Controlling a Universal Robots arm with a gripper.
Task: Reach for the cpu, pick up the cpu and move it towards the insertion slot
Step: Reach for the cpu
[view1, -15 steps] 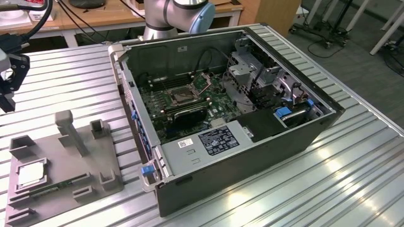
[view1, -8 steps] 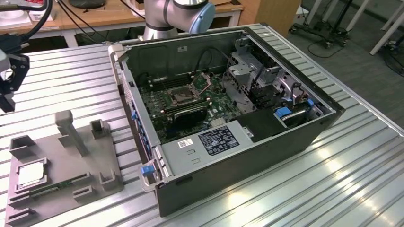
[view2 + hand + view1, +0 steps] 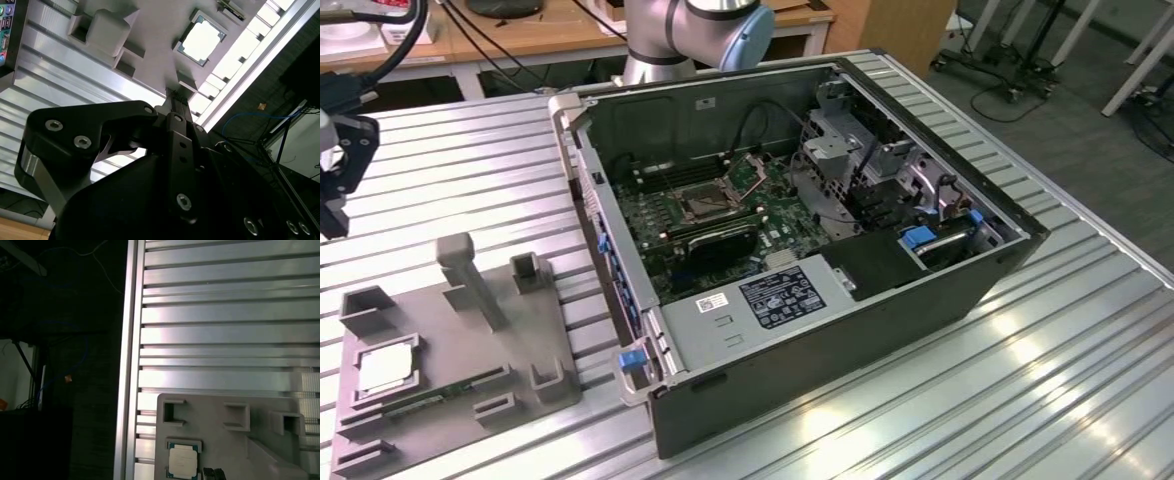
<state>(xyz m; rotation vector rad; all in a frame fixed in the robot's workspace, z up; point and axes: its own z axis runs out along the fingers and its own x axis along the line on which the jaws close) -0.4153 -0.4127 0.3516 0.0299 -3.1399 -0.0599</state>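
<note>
The cpu (image 3: pixel 387 370) lies flat, pale top up, in a square recess of the grey plastic tray (image 3: pixel 520 335). The tray sits on the ribbed metal bench (image 3: pixel 1067 380) near the corner at the exterior view's lower left. In both wrist views the cpu (image 3: pixel 202 39) (image 3: pixel 182 461) sits at the tray edge closest to the bench's side rail, with nothing gripping it.

The claw (image 3: pixel 334 195) hangs over the bench at the exterior view's left edge. It is above and beyond the tray and well apart from the chip. In the second wrist view the claw (image 3: pixel 173 96) points down toward the tray, short of the recess. It is clenched on nothing.

A long green memory stick (image 3: pixel 447 392) lies in a groove just beside the chip. Several upright grey posts (image 3: pixel 467 275) rise from the tray between the chip and the open computer case (image 3: pixel 854 330).

The case lies on its side in the middle of the bench. The insertion slot (image 3: pixel 704 206) is on the green board inside it, with a silver frame around a dark centre. The case's near wall, with its blue latch (image 3: pixel 634 360), stands between the tray and the slot. Long black memory slots (image 3: pixel 720 235) run just beside the socket, and a metal drive cage (image 3: pixel 841 150) and cables crowd its far side.
</note>
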